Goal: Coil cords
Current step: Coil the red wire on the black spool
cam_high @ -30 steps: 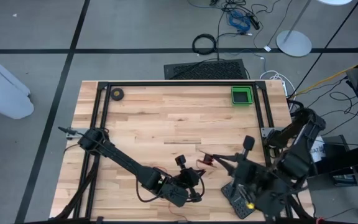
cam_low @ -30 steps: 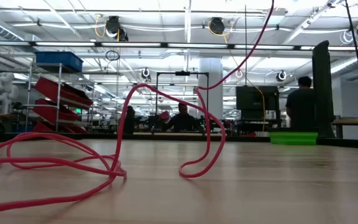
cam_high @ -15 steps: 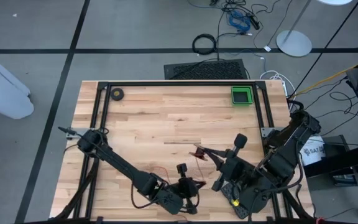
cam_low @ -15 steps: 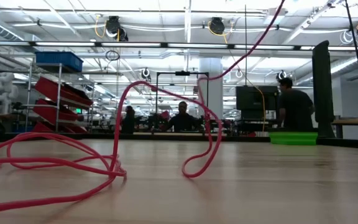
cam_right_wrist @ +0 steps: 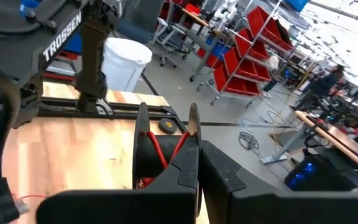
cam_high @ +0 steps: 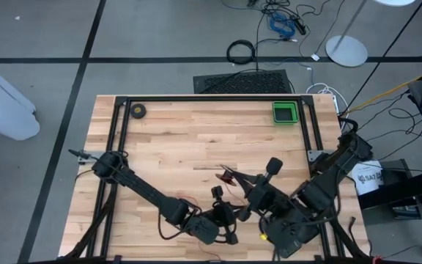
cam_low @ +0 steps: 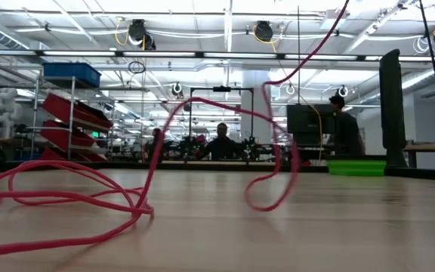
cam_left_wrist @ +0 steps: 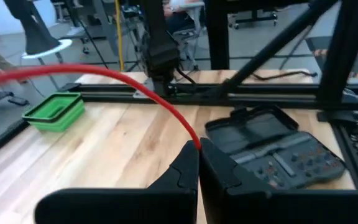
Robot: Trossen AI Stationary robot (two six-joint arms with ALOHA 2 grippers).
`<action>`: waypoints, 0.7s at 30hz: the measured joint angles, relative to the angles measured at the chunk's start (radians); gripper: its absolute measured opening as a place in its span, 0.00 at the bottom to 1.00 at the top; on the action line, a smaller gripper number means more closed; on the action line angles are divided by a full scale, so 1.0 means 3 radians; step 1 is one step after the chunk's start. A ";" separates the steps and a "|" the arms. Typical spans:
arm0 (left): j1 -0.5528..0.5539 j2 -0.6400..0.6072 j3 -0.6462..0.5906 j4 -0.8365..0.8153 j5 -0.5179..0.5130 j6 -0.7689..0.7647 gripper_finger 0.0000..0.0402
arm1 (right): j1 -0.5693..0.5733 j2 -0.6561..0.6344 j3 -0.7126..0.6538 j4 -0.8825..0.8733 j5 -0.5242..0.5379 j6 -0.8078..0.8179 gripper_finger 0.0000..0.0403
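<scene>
A thin red cord [cam_low: 138, 204] lies in loose loops on the wooden table's near side. One strand [cam_low: 308, 53] climbs out of the low view's top. My left gripper [cam_high: 233, 213] is near the table's front edge, raised and shut on the cord [cam_left_wrist: 135, 84]. My right gripper [cam_high: 234, 180] is just beyond it, also raised, shut on red strands [cam_right_wrist: 165, 146] with a dark piece around them. Where the strands join that piece is hidden. My left gripper pinches a single red strand [cam_left_wrist: 195, 140] at its fingertips. The fingers are nearly level and point toward the table's far right. From the tips the strand arcs up and away, clear of the table. My right gripper is shut where two red strands [cam_right_wrist: 178, 144] meet in a V just past its fingertips, framed by a dark piece [cam_right_wrist: 143, 149]. The fingers are nearly level and point toward the table's far left. The held part is clear of the table; the fingers hide the exact spot.
A green tray [cam_high: 285, 112] stands at the far right and a small dark tape roll [cam_high: 138, 111] at the far left. An open black case with small parts lies at the front right under my right arm. Black frame rails [cam_high: 196, 99] border the table. People show in the room behind.
My right gripper has gone toward the table's left edge and turned a little, taking its red strands along. The hanging loop of cord in the low view has swung toward that picture's right and changed shape. The loops lying on the table have stayed put.
</scene>
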 joint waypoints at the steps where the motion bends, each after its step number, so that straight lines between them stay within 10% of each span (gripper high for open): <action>1: 0.0008 0.0000 0.0013 0.0000 0.0007 0.0017 0.01 | -0.0020 0.0013 0.0000 -0.0002 -0.0002 -0.0013 0.00; 21: -0.0425 0.0000 0.0935 -0.1071 0.0070 0.0477 0.01 | -0.0166 0.0076 0.0000 -0.0024 -0.0716 -0.0217 0.00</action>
